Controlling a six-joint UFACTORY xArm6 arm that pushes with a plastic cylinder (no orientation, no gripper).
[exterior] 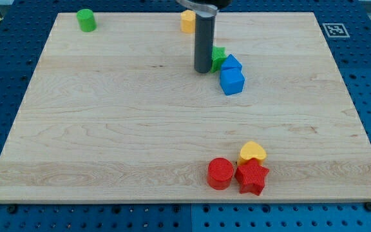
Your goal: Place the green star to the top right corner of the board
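The green star (218,57) lies above the middle of the wooden board (108,129), toward the view's top. The dark rod hides its left part. My tip (203,69) rests on the board at the star's lower left, touching or nearly touching it. Two blue blocks lie against the star's right side: one with a peaked top (231,64) and a cube (232,82) below it.
A green cylinder (86,20) stands near the top left corner. A yellow block (187,21) sits at the top edge, just left of the rod. A red cylinder (220,173), a red star (252,176) and a yellow heart (252,152) cluster near the bottom edge. A marker tag (334,29) is off the top right corner.
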